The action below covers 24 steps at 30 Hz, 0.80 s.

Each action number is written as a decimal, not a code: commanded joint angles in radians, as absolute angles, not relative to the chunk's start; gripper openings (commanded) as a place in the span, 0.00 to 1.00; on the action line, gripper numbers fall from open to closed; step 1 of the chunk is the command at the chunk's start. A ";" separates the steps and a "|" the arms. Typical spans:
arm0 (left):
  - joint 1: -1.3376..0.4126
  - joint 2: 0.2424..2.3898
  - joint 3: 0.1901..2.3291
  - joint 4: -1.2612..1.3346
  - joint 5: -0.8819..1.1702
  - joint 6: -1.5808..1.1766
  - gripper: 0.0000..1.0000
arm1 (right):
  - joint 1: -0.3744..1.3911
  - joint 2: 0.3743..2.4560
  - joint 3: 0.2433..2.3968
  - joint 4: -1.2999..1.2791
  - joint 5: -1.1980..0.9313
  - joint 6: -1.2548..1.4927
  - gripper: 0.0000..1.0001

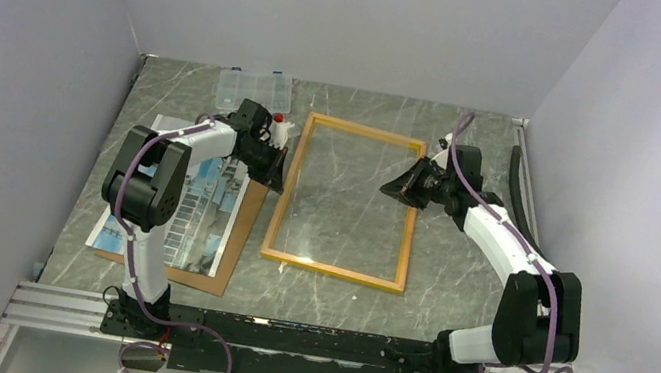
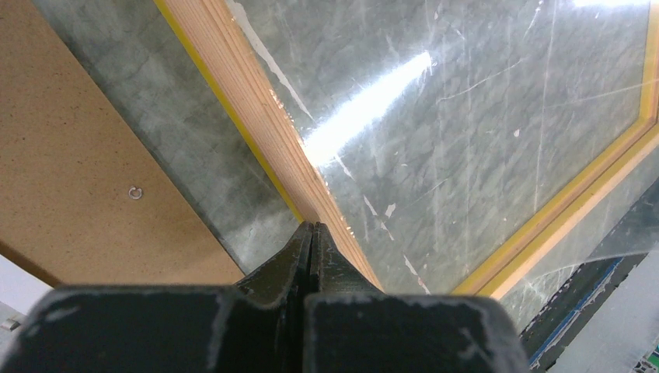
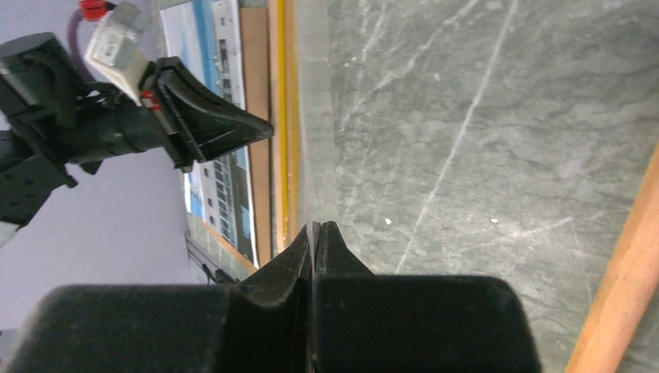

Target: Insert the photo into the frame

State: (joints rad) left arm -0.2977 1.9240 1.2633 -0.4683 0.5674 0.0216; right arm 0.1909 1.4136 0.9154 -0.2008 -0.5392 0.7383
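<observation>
Top view: the frame (image 1: 333, 269) lies flat at centre, empty, under a raised clear sheet. The photo (image 1: 206, 211) rests on a brown board (image 1: 229, 253) at 9 o'clock; likely thin, light and floppy, best lifted by an edge. Clear box (image 1: 255, 88) at 11 o'clock, contents unclear.
Left wrist: left gripper (image 2: 312, 229) clenched, empty, at the frame's rim.
Right wrist: right gripper (image 3: 317, 227) clenched on the edge of a thin clear sheet, over the frame.

Yellow-bordered frame (image 1: 286, 189) flat, centre; building photo (image 1: 211, 209) flat just left, outside.
</observation>
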 commanded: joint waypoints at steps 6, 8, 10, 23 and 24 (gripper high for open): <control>-0.310 1.901 1.261 -0.443 0.624 0.014 0.03 | 0.195 1.420 0.872 -0.207 -0.549 0.763 0.00; -0.310 1.901 1.259 -0.442 0.622 0.014 0.03 | 0.195 1.424 0.870 -0.200 -0.554 0.764 0.00; -0.310 1.903 1.259 -0.442 0.622 0.015 0.03 | 0.194 1.423 0.870 -0.188 -0.563 0.764 0.00; -0.310 1.915 1.273 -0.445 0.623 0.012 0.03 | 0.204 1.389 0.896 0.055 -0.734 0.886 0.00; -0.310 1.915 1.272 -0.445 0.623 0.011 0.03 | 0.212 1.385 0.890 0.076 -0.736 0.900 0.00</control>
